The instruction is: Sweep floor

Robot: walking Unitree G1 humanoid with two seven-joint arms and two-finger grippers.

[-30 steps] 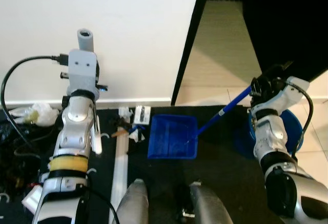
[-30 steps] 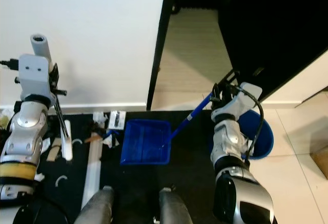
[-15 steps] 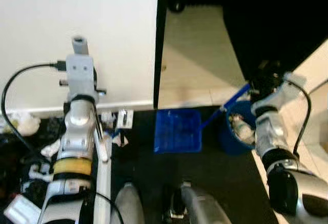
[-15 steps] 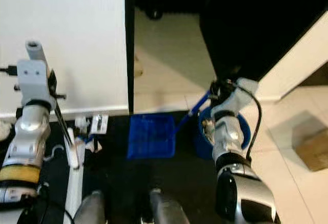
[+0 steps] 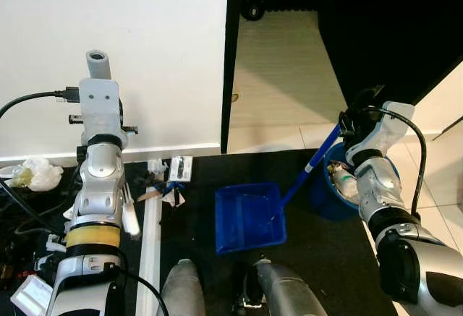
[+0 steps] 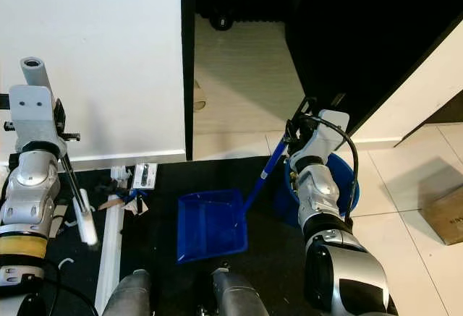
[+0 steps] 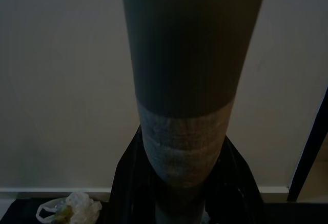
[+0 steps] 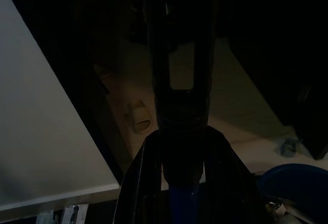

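**A:** Right side first: the right gripper [image 6: 298, 129] is clamped around the top of the dustpan handle [image 6: 262, 173], the blue pole running down at a slant to the blue dustpan [image 6: 210, 225], which sits flat on the black mat [image 5: 318, 244] just in front of the robot's feet.

**B:** The wrist camera on that arm backs it up: black fingers [image 8: 148, 183] pinched on either side of the dark handle end, with a hanging slot in it.

**A:** And the bin?

**B:** The blue bucket [image 6: 350, 186] stands right beside that forearm, at the mat's edge where the pale tiles begin. There's rubbish inside it.

**A:** Over to the left. The left gripper [image 7: 182, 203] is closed on the broom handle [image 7: 187, 96], a thick pole, dark higher up and grey nearer the grip. From the head cameras the arm is raised in front of the white wall [image 5: 145, 41].

**B:** Below it I see a white stick-like part [image 6: 85, 223] hanging by the forearm; what it is, I can't tell.

**A:** Litter on the floor: paper scraps [image 5: 168, 180] near the skirting, between the left arm and the dustpan, well apart from the pan. A crumpled plastic bag [image 5: 35, 174] lies at the wall further left.

**B:** A white strip [image 5: 150, 258] runs along the mat beside the robot's left foot.
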